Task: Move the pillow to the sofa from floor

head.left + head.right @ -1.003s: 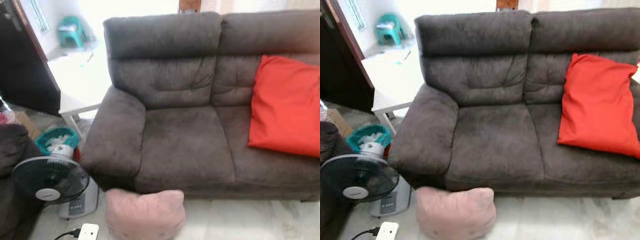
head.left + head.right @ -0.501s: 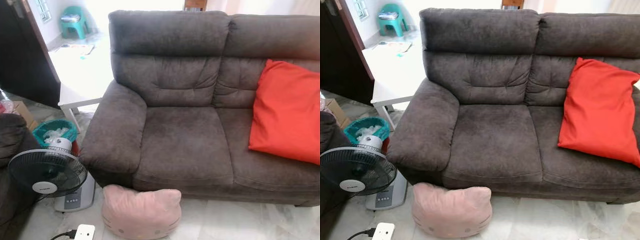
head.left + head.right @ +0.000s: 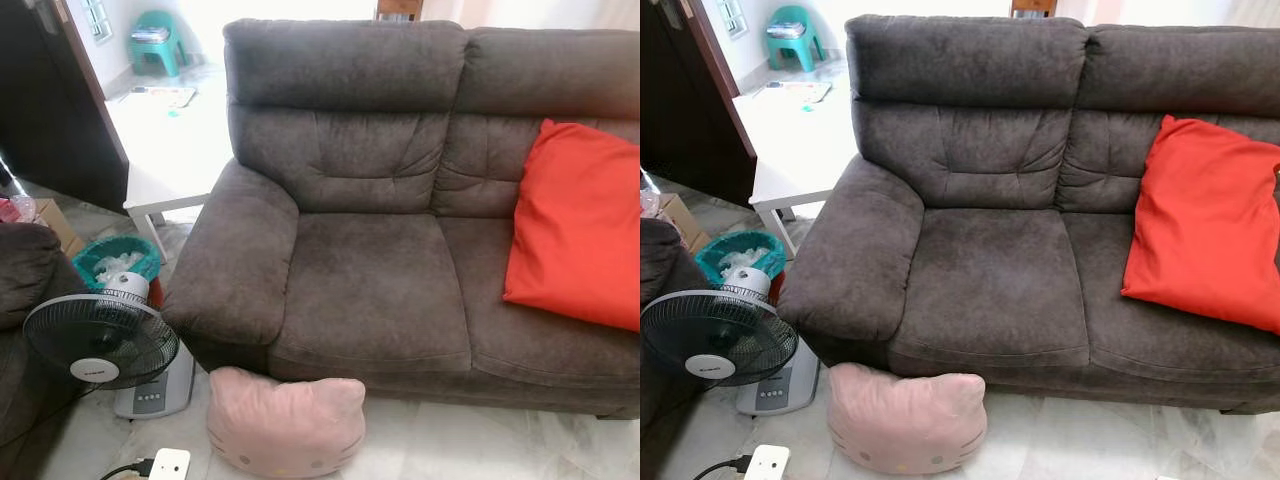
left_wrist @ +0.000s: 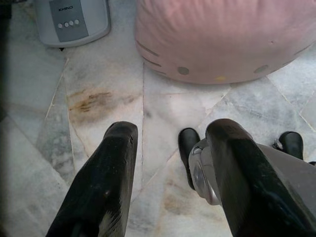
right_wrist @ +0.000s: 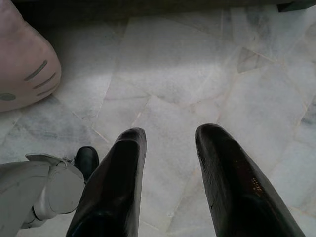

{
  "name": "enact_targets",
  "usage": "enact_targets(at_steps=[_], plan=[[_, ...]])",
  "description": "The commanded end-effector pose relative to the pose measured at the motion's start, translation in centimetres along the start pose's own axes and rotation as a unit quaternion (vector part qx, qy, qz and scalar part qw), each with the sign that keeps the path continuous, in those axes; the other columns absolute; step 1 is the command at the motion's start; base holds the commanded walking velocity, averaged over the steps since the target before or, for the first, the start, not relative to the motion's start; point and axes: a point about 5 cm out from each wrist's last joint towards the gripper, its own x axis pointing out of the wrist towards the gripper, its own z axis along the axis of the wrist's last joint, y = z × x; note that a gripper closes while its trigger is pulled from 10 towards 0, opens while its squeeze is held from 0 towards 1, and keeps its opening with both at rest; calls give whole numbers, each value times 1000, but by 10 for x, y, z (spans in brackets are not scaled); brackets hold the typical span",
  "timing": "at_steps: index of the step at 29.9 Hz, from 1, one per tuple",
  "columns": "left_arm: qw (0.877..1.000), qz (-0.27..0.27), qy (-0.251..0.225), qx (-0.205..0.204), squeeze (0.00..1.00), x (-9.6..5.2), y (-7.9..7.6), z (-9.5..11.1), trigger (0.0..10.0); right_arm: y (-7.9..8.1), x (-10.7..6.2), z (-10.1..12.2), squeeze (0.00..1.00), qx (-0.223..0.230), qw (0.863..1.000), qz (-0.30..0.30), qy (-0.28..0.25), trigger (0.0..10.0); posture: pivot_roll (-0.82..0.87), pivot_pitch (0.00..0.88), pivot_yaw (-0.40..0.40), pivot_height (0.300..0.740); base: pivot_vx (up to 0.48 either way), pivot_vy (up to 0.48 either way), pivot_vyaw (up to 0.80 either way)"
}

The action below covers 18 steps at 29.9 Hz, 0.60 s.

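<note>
A pink cat-face pillow (image 3: pixel 287 422) lies on the marble floor against the front of the dark grey sofa (image 3: pixel 370 290), below its left seat. The same pillow (image 4: pixel 222 39) appears in the left wrist view beyond my left gripper (image 4: pixel 170 136), which hangs open over the floor with nothing between its fingers. My right gripper (image 5: pixel 170 138) also hangs open above bare tiles, with the pillow's edge (image 5: pixel 24 59) off to one side. A red cushion (image 3: pixel 580 225) leans on the sofa's right seat.
A black standing fan (image 3: pixel 100 340) with a grey base (image 3: pixel 155 395) stands left of the pillow, by a teal bin (image 3: pixel 115 262). A white power strip (image 3: pixel 168 466) lies on the floor in front. A white low table (image 3: pixel 170 150) sits behind the sofa's left arm.
The whole picture has shifted and sharpened as the camera moved; the sofa and pillow now sit slightly higher and more in frame. Nothing in the scene itself has moved.
</note>
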Motion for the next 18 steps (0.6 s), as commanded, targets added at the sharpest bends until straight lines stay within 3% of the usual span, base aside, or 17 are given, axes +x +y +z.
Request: enact_targets(at_steps=[1, 18], plan=[[1000, 0, 9, 7, 0, -1, 4, -3, 10000, 0, 0, 0, 0, 5, 1000, -1, -5, 10000, -29, 0, -18, 740, 0, 0, 0], [1000, -3, 9, 9, 0, -1, 3, -3, 10000, 0, 0, 1, 0, 2, 1000, 2, -3, 10000, -26, 3, -23, 740, 0, 0, 0]])
